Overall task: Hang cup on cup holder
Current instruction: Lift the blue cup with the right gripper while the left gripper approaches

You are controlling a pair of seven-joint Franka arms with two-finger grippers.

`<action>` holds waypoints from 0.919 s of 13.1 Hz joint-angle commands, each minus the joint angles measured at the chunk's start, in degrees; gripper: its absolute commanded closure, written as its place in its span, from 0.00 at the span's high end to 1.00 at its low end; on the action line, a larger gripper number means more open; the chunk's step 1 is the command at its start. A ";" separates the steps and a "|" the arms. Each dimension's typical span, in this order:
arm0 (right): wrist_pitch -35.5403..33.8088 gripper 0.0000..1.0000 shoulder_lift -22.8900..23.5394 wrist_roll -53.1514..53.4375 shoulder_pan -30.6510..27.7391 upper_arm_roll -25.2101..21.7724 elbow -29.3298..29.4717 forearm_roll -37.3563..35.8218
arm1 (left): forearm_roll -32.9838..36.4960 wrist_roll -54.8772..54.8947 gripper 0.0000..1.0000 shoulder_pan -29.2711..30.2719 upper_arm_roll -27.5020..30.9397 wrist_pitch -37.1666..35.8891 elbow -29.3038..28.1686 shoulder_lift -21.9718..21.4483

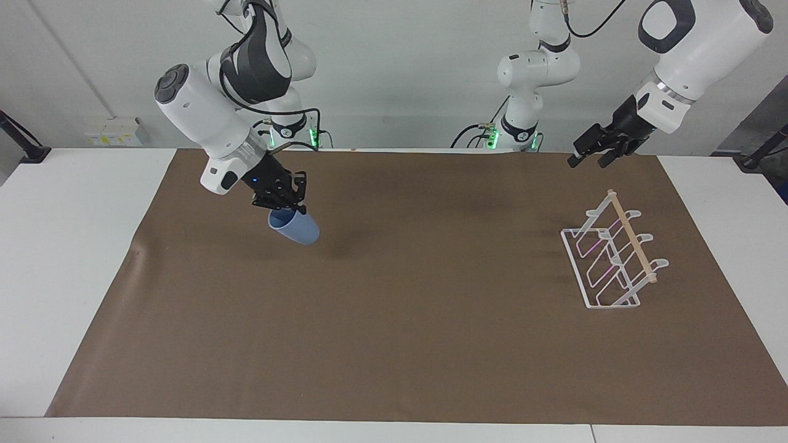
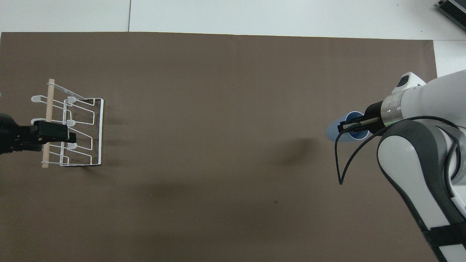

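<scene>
The right end effector (image 1: pixel 284 198) is clamped on the tilted cup (image 1: pixel 294 226), raised over the desk's brown mat (image 1: pixel 394 344). The cup holder (image 1: pixel 615 255) stands well apart at the left arm's end, beneath the waiting left end effector (image 1: pixel 590 155), fingers spread.

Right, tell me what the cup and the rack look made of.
Cup: likely plastic, matte light blue, even colour, no shine. Rack: thin white wire, probably coated metal, with a pale wooden-looking rod along its top.
</scene>
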 commanded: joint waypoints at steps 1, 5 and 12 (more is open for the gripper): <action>3.91 0.00 -0.63 0.34 -0.63 4.90 -0.01 10.84 | -1.95 -4.80 1.00 0.49 -0.50 0.60 -7.20 -5.64; 19.61 0.00 -0.02 9.37 6.64 10.01 -0.01 21.58 | -7.46 -33.55 1.00 -1.43 -1.11 0.43 -7.65 -5.82; 41.70 0.00 0.16 13.61 23.70 10.01 0.52 33.63 | -22.40 -61.84 1.00 -4.08 -1.20 10.53 -10.98 -7.05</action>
